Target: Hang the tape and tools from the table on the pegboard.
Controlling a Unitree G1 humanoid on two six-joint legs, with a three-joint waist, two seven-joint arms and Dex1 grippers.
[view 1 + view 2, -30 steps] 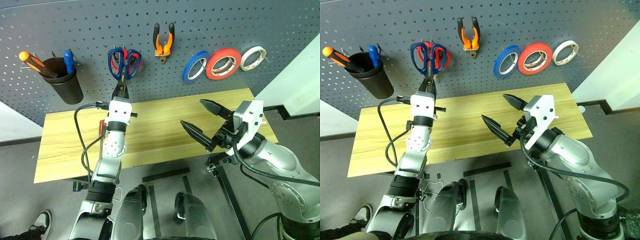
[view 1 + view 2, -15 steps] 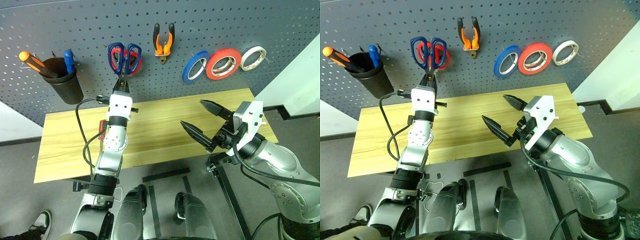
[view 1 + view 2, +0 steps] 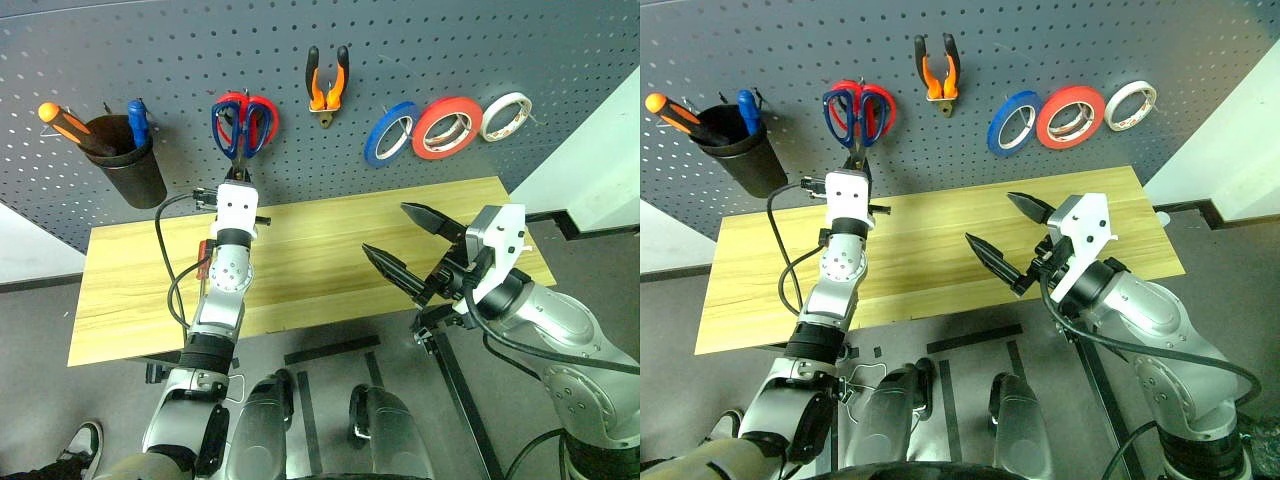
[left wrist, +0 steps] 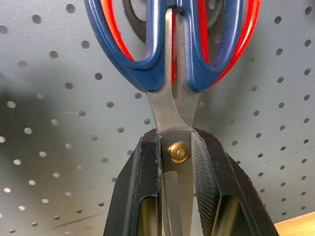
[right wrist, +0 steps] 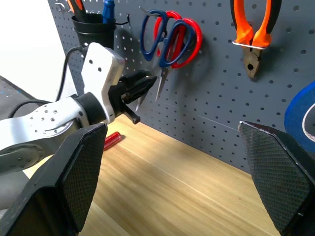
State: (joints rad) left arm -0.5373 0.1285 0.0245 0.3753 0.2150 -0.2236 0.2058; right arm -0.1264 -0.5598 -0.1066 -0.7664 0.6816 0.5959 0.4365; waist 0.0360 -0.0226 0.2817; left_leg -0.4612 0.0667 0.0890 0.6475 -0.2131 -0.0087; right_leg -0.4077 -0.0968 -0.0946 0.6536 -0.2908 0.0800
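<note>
Blue-handled scissors (image 3: pixel 238 128), upper left of the frame, are pinched by their blades in the left gripper (image 3: pixel 238 178) — handles up against the pegboard (image 3: pixel 420 50), probably to catch a hook; the right gripper (image 3: pixel 405 240), lower right, gapes wide, empty

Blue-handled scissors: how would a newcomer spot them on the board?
On the grey pegboard, look left of the orange pliers and right of the black cup. The blue-handled scissors hang blades down, gripped by the left pincer, in front of a red-handled pair.
</note>
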